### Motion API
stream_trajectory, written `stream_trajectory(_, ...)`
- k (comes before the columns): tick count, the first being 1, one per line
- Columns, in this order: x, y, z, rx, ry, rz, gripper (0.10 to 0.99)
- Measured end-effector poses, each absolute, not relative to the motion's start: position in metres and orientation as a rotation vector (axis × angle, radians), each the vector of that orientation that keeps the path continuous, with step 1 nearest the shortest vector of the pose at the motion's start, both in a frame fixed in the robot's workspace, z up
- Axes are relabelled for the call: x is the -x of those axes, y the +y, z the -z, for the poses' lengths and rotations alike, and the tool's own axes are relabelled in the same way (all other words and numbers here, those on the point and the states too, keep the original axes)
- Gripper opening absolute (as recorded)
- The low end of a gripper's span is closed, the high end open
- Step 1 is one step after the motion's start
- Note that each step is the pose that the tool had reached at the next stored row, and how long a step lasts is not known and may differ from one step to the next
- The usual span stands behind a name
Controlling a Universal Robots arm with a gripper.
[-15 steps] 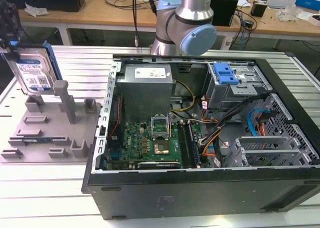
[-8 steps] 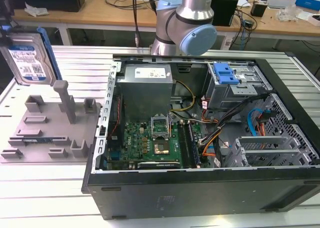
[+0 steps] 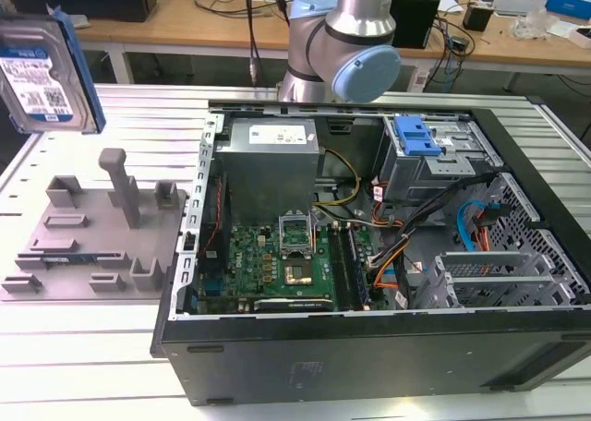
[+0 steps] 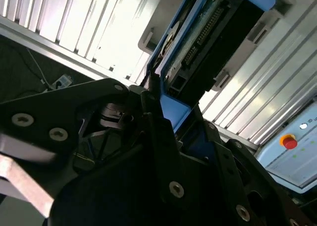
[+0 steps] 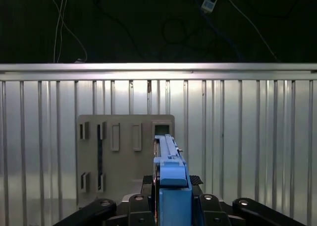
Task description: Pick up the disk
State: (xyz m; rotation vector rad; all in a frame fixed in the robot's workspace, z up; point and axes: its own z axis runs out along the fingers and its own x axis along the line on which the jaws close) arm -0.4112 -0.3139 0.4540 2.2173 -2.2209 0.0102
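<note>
**Disk lifted clear of the holder tray**

The disk hangs in the air at the exterior view's left, well above the grey slotted holder tray that lies on the ribbed metal tabletop. Its white-and-blue label faces the camera, and the blue edge frame runs along the side toward the exterior view's right. The drive stands on edge, slightly tilted.

In the second wrist view the tool is clamped on the disk: 1 dark finger presses against the blue frame, and the drive's underside with its connector row extends away from the tool over the tabletop's ribs. In the first wrist view the disk shows edge-on, rising straight out from between the black tool body, with the holder tray lying flat on the tabletop beneath and beyond it.

Beside the tray, toward the exterior view's right, an open computer case lies on its side, exposing a green motherboard, a grey power supply and a blue drive-bay bracket. The arm's grey and light-blue joint stands behind the case. A red button sits on a pale panel, away from the tool.
</note>
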Motion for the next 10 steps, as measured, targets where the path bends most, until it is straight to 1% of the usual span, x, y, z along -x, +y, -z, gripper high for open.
stream_trajectory(6, 0.411, -0.314, -0.484, -2.219, -2.219, -0.01, 0.369)
stream_trajectory(10, 0.411, -0.314, -0.487, -2.221, -2.218, -0.01, 0.369)
